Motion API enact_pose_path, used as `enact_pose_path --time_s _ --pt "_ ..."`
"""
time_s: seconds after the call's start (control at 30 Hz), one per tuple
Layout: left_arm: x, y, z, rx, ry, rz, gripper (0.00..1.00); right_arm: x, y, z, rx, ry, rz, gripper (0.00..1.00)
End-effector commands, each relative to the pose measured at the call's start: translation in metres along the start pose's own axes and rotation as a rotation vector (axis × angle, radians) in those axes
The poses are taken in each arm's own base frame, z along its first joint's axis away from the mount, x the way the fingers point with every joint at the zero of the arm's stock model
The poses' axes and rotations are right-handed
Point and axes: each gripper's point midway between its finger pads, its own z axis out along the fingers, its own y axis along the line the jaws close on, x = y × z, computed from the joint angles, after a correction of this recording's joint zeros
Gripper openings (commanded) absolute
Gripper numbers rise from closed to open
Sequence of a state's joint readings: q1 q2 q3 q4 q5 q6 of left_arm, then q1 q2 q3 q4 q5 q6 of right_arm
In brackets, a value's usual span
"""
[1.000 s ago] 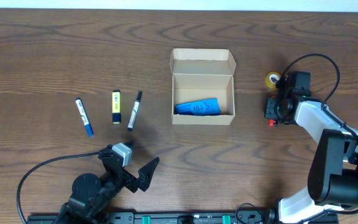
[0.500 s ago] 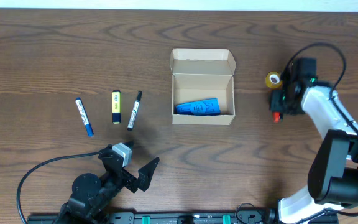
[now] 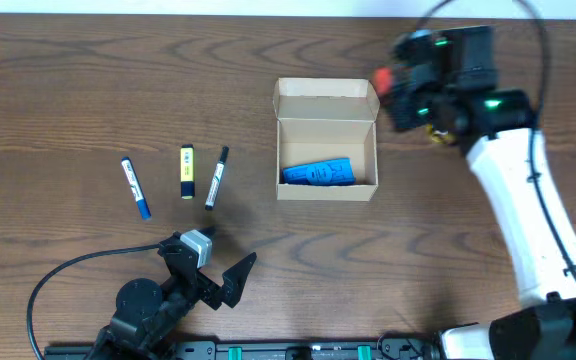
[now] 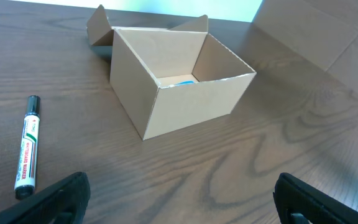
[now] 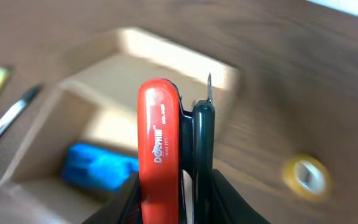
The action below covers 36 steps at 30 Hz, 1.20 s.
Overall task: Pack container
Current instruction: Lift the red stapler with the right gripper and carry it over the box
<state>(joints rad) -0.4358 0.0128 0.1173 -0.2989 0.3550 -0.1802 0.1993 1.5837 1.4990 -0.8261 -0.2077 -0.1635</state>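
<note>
Nearest, short of the container point(image 3: 326, 128), the left gripper point(image 4: 179, 208) held its jaws wide apart. The container stood open on the table point(image 3: 68, 80). By its far right corner, the right gripper point(image 3: 405, 82) had its jaws clamped on a red stapler point(image 5: 159, 143).

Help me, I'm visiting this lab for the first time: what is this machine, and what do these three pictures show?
You are looking at two robot arms at a wooden table. The wide picture looks down from above; the other two come from a camera on each wrist. On the table stand an open cardboard box with a blue item inside and, on the left arm's side, a blue marker, a yellow highlighter and a black pen. A yellow tape roll lies on the other side. The right tool, near the box's lid, grips a red and black stapler. The left tool is open, holding nothing.
</note>
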Motion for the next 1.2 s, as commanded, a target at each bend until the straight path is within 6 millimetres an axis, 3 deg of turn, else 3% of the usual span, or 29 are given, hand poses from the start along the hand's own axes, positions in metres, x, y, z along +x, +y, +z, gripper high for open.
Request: enact_pose_path --time_s 0.0,0.13,0.27,0.43,0.8,0.97,1.17 --pt "0.009 0.004 0.003 -0.009 0.015 -0.003 0.95 -0.002 0.052 0.007 -0.124 -0.001 -0.28 0.07" --pt "0.009 0.004 0.003 -0.009 0.015 -0.003 0.95 0.003 0.09 0.02 -0.189 0.014 -0.455 0.08" --pt "0.009 0.004 0.003 -0.009 0.015 -0.003 0.95 0.012 0.106 0.037 -0.224 0.053 -0.489 0.03" --pt "0.009 0.004 0.003 -0.009 0.015 -0.003 0.95 0.025 0.106 0.051 -0.24 0.114 -0.48 0.02" --pt "0.009 0.004 0.003 -0.009 0.015 -0.003 0.95 0.027 0.105 0.055 -0.249 0.108 -0.597 0.01" --pt "0.009 0.004 0.003 -0.009 0.015 -0.003 0.95 0.03 0.094 0.07 -0.211 0.13 -0.696 0.01" --pt "0.009 0.004 0.003 -0.009 0.015 -0.003 0.95 0.049 0.083 0.101 -0.197 0.212 -0.801 0.01"
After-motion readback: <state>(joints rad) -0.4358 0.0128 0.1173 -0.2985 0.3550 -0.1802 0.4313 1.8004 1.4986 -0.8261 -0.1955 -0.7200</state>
